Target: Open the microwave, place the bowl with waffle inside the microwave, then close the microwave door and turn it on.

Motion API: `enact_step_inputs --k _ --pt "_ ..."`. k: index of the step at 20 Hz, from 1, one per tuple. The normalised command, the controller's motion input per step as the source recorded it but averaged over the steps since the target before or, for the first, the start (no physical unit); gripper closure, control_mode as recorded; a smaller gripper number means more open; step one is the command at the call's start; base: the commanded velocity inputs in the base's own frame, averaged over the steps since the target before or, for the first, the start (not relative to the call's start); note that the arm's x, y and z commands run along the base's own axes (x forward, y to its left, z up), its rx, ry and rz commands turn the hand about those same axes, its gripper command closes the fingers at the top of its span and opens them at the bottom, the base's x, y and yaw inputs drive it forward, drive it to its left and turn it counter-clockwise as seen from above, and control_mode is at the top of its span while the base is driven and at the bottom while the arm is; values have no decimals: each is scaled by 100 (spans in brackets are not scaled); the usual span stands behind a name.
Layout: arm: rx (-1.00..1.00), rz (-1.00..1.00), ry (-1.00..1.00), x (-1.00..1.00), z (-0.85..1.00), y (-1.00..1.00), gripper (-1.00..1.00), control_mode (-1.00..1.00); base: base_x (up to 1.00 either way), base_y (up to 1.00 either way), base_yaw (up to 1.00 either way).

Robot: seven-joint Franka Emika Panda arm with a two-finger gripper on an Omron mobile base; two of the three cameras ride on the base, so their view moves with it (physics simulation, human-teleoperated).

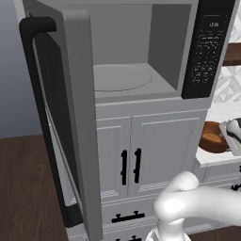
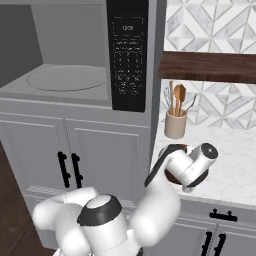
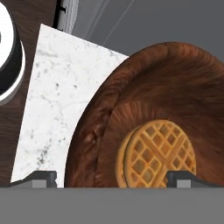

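Note:
The microwave [image 1: 141, 28] stands open, its light grey cavity and round turntable [image 1: 120, 77] bare. The microwave door [image 1: 70, 117] is swung out to the left, its black bar handle [image 1: 40, 117] facing me. On the marble counter [image 3: 52, 87] to the right sits the reddish-brown bowl [image 1: 212, 137] [image 3: 144, 92] with the golden waffle [image 3: 155, 153] inside. My gripper [image 3: 116, 179] [image 1: 234, 134] hangs open just above the bowl. One fingertip [image 3: 41, 178] is outside the rim over the counter; the other [image 3: 190, 178] is over the bowl's inside. Nothing is held.
The black keypad [image 2: 127, 55] is on the microwave's right side. Grey cabinet doors with short black handles [image 1: 136, 164] are below it. A utensil holder [image 2: 176, 124] stands behind the bowl, under a dark wooden shelf [image 2: 210, 66]. The open door juts into the floor space at left.

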Motion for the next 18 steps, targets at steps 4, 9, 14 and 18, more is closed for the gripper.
enact_step_inputs --k 4,9,14,18 --pt "0 0 0 0 -18 10 -100 -100 0 0 0" --pt "-1 0 0 0 -8 8 100 -100 0 0 0" --pt "0 0 0 1 0 0 100 -100 0 0 0" --pt "0 -1 0 -9 1 0 100 -100 0 0 0"
